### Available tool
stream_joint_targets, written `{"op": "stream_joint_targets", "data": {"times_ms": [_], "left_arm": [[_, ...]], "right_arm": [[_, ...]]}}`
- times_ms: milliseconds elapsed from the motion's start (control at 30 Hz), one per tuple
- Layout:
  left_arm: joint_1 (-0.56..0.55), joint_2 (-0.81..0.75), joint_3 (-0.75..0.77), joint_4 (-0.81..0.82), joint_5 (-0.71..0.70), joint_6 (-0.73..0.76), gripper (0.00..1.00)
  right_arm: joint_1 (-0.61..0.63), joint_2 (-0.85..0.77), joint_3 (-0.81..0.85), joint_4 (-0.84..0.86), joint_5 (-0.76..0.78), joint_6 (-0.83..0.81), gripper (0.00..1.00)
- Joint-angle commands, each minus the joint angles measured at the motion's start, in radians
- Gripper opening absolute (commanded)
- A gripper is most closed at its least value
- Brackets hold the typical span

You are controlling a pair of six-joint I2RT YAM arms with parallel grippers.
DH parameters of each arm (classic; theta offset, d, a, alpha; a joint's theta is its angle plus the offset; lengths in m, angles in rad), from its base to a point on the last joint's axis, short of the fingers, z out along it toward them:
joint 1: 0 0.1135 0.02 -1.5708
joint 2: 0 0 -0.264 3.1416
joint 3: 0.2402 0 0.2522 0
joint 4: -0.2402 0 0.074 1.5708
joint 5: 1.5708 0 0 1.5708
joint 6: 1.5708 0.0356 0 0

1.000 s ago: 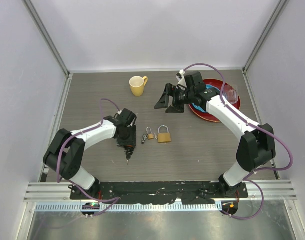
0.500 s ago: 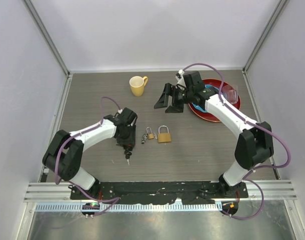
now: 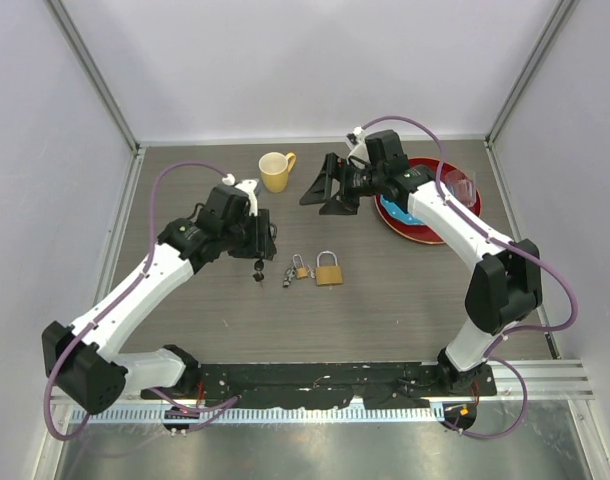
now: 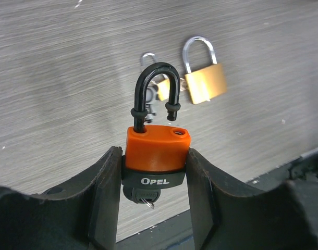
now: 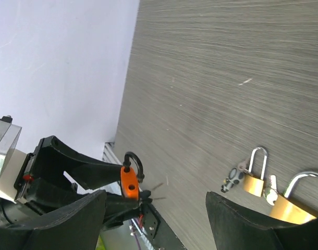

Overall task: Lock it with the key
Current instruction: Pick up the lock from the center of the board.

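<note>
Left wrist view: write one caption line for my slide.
Left fingers hold orange padlock, shackle open, key inserted, above table with large brass padlock and small brass padlock.

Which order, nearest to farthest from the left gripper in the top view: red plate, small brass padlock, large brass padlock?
From the left gripper:
1. small brass padlock, just to its right.
2. large brass padlock, beyond the small one.
3. red plate, far right.

My arms (image 3: 128, 300) were white with black joints; purple cables (image 3: 185, 166) ran along them; my fingers (image 4: 102, 200) were matte black, broad and tapered.
</note>
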Motion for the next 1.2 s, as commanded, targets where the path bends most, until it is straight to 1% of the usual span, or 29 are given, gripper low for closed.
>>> {"op": "stream_joint_targets", "data": {"times_ms": [0, 100, 233, 267, 333, 467, 600, 800, 833, 1100, 1167], "left_arm": [[-0.003, -0.067, 0.069, 0.022, 0.158, 0.038, 0.00], [-0.003, -0.076, 0.095, 0.042, 0.213, 0.029, 0.00], [-0.003, -0.059, 0.146, 0.031, 0.224, 0.026, 0.00], [-0.003, -0.059, 0.148, 0.035, 0.226, 0.023, 0.00], [-0.003, -0.056, 0.152, 0.049, 0.233, 0.015, 0.00], [-0.003, -0.056, 0.151, 0.071, 0.236, -0.002, 0.00], [-0.003, -0.047, 0.155, 0.077, 0.240, -0.008, 0.00], [-0.003, -0.036, 0.163, 0.080, 0.247, -0.006, 0.00], [-0.003, -0.035, 0.163, 0.080, 0.247, -0.006, 0.00], [-0.003, -0.035, 0.158, 0.092, 0.247, -0.012, 0.00], [-0.003, -0.032, 0.157, 0.097, 0.249, -0.015, 0.00]], "right_arm": [[0.002, 0.005, 0.039, 0.119, -0.143, 0.042, 0.82], [0.016, 0.006, 0.042, 0.163, -0.191, 0.053, 0.82], [0.042, 0.012, 0.037, 0.200, -0.220, 0.075, 0.79], [0.048, 0.014, 0.039, 0.205, -0.223, 0.078, 0.75], [0.060, 0.020, 0.039, 0.211, -0.240, 0.078, 0.70], [0.068, 0.017, 0.027, 0.242, -0.249, 0.091, 0.70], [0.072, 0.022, 0.024, 0.303, -0.268, 0.124, 0.68], [0.092, 0.042, 0.011, 0.292, -0.288, 0.107, 0.59], [0.095, 0.042, 0.002, 0.291, -0.286, 0.105, 0.56], [0.114, 0.049, -0.016, 0.303, -0.291, 0.110, 0.51], [0.120, 0.055, -0.012, 0.303, -0.291, 0.111, 0.45]]}}
